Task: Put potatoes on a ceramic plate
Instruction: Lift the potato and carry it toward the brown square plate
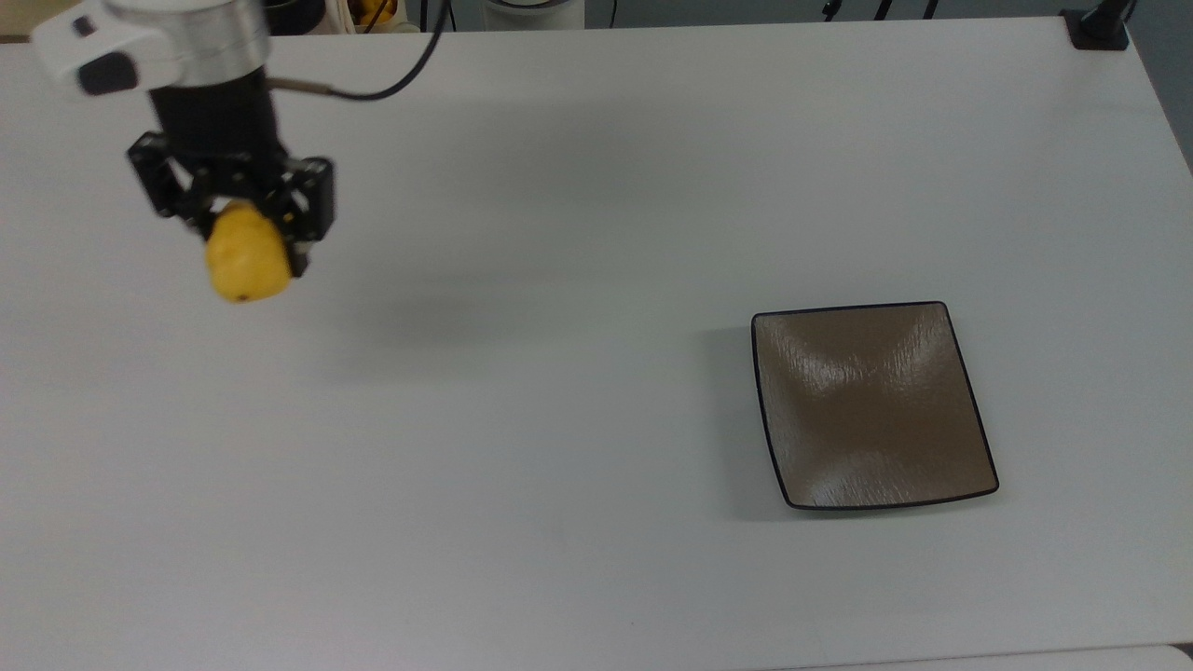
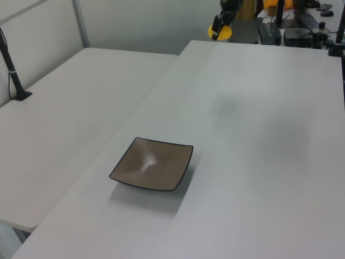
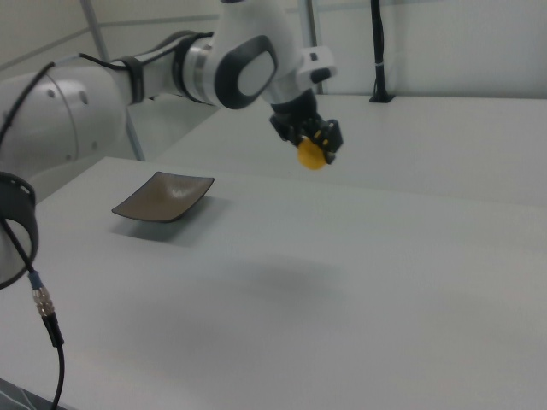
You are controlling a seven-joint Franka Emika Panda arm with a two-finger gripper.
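Note:
A small bright yellow potato (image 1: 245,264) hangs high above the white table, and my gripper (image 1: 244,244) is shut on it. In the left view the potato (image 2: 221,32) and the gripper (image 2: 220,28) sit at the top, far above the table's far end. From the right view, the potato (image 3: 311,155) juts below the gripper (image 3: 312,147). The square brown ceramic plate (image 1: 871,403) with its thin black rim lies bare on the table at the top view's right, far from the gripper. It also appears as plate (image 2: 152,163) and plate (image 3: 164,196).
The white table (image 1: 559,391) stretches wide between gripper and plate. A second white table (image 2: 59,124) stands beside it in the left view. A black post base (image 1: 1098,30) sits at the top view's far right corner. The robot arm (image 3: 128,77) reaches in from the right view's left.

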